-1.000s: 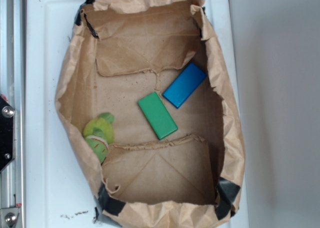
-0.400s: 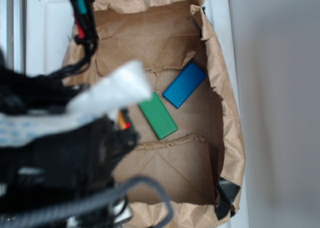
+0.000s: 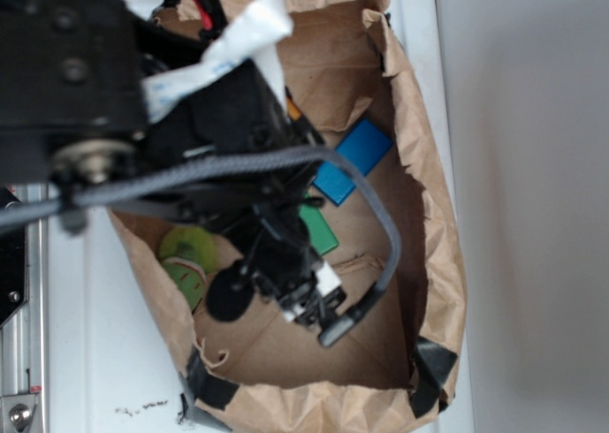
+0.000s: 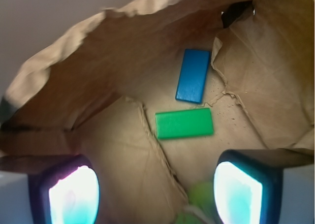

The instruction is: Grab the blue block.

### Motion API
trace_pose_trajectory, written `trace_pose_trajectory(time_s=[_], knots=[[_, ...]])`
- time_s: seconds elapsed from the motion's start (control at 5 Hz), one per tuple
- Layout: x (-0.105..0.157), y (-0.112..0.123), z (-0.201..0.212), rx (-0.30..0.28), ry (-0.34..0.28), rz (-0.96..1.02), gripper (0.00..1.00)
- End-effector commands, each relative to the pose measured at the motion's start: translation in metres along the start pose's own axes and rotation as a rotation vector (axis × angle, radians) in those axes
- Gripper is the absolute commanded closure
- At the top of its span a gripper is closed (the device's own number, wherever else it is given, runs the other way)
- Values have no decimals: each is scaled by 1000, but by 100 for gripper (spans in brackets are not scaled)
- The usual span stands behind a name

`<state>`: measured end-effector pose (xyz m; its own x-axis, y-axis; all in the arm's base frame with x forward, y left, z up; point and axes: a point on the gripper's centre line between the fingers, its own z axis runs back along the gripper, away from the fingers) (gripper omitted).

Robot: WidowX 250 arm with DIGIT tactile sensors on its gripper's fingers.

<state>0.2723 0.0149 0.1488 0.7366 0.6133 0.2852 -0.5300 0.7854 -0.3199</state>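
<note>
The blue block (image 4: pixel 193 75) lies flat on the floor of a brown paper bag (image 4: pixel 98 47), just beyond the green slab (image 4: pixel 184 123). In the exterior view the arm covers part of the blue block (image 3: pixel 357 157) and most of the green slab (image 3: pixel 319 228). My gripper (image 4: pixel 155 194) hangs above the bag floor, short of both slabs, with its two glowing fingers (image 4: pixel 74 194) far apart and nothing between them. From outside, the gripper (image 3: pixel 309 300) sits over the bag's near flap.
A green and yellow soft toy (image 3: pixel 188 257) lies at the bag's left side and shows blurred between my fingers (image 4: pixel 199 202). The crumpled bag walls (image 3: pixel 433 214) rise around the floor. The bag rests on a white surface (image 3: pixel 81 309).
The arm has swung into the exterior view and reached over the bag, now covering the green slab and part of the blue block. Neither slab has moved.
</note>
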Motion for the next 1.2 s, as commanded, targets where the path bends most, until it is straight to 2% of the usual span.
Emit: trace_pose_trajectory(time_s=[0.0,0.8,1.0], knots=[[19,2,1,14,-53,61,0],[19,2,1,14,-53,61,0],[14,20,-27,23,-48,102,0]])
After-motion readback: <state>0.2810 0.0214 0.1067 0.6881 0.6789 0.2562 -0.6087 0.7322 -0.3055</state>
